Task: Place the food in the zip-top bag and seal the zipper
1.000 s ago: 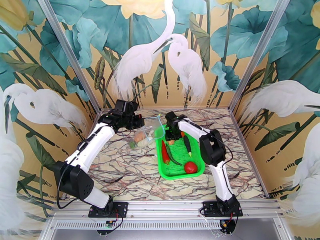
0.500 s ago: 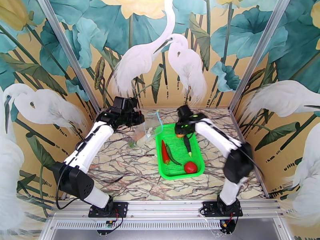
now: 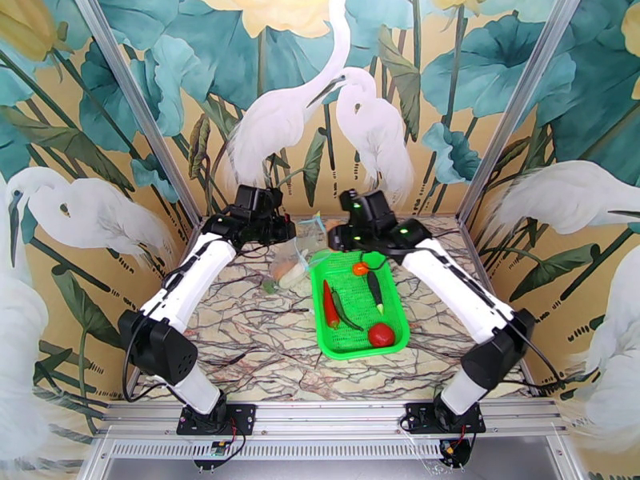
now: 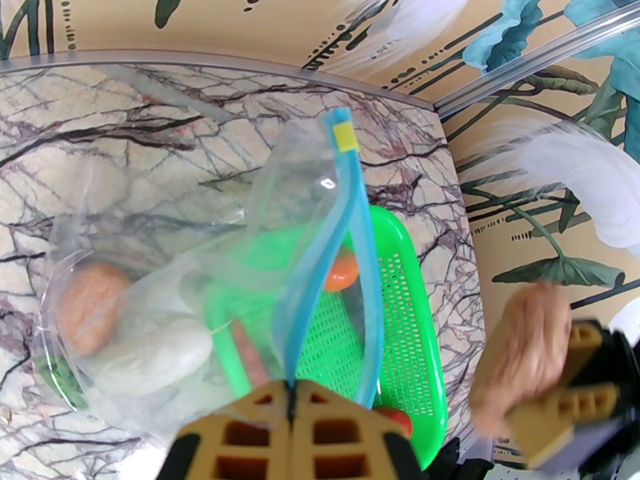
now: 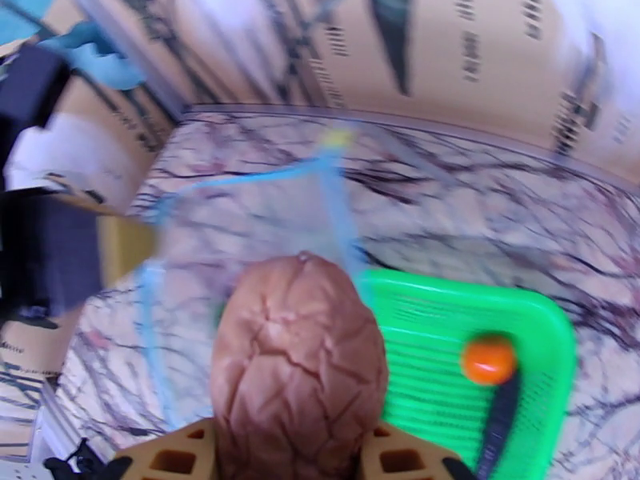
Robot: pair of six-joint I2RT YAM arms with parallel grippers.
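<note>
The clear zip-top bag (image 4: 200, 258) hangs from my left gripper (image 4: 292, 391), which is shut on its mouth edge by the light blue zipper (image 4: 344, 226). A tan potato (image 4: 88, 306), a white radish (image 4: 152, 358) and something green lie inside it. My right gripper (image 5: 296, 446) is shut on another tan potato (image 5: 300, 362), just in front of the open bag mouth (image 5: 240, 186). From above, the left gripper (image 3: 282, 230) and right gripper (image 3: 336, 238) face each other across the bag (image 3: 294, 262). A red chili (image 3: 330, 304), a tomato (image 3: 381, 334), an eggplant (image 3: 376, 291) and a small orange (image 3: 360, 268) lie in the basket.
The green mesh basket (image 3: 398, 334) sits right of the bag on the marble table; a dark green pepper (image 3: 347, 314) lies in it beside the chili. Painted walls and metal posts close in the back and sides. Open tabletop lies in front of the bag.
My right arm lifted a potato out of the basket and swung it back and left to the bag mouth. My left gripper shifted slightly toward the back, still holding the bag.
</note>
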